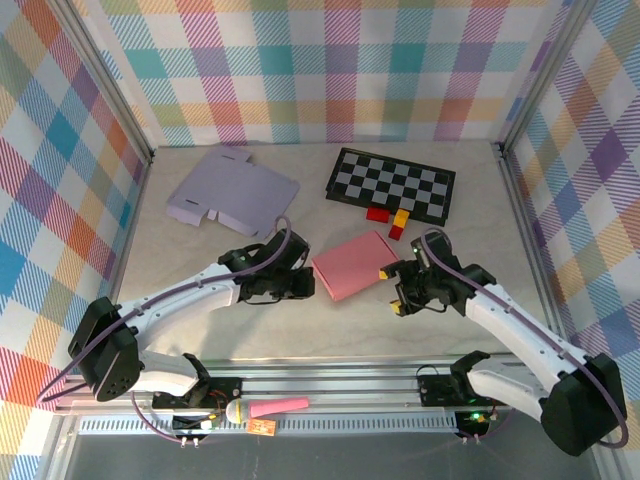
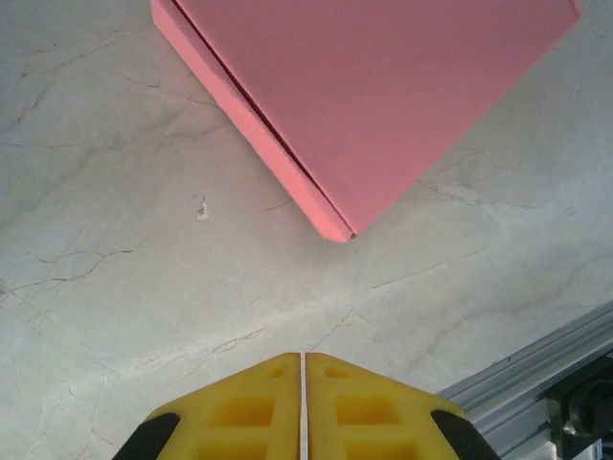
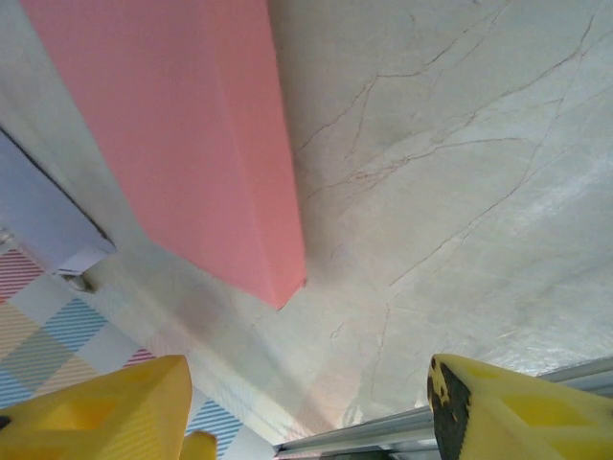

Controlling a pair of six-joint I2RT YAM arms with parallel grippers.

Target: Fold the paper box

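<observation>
Closed pink paper box between two grippers on a pale marble-pattern table (image 1: pixel 200 325).

At the back of the table lies a flat, unfolded lavender cardboard sheet (image 1: pixel 230 195), and to its right a black-and-white checkered board (image 1: pixel 392 183). The pink paper box (image 1: pixel 350 263) sits in the middle of the table, in front of the board. It is a low rectangular shape with a smooth top, and a thin seam runs along its side edge (image 2: pixel 259 144). The left gripper (image 2: pixel 303 369) is just beside the box, not touching it, with its yellow fingers pressed together. The right gripper (image 1: pixel 392 290) is near the opposite side, with its fingers spread apart and holding nothing. Small red and yellow blocks (image 1: pixel 396 222) lie at the front edge of the board.
</observation>
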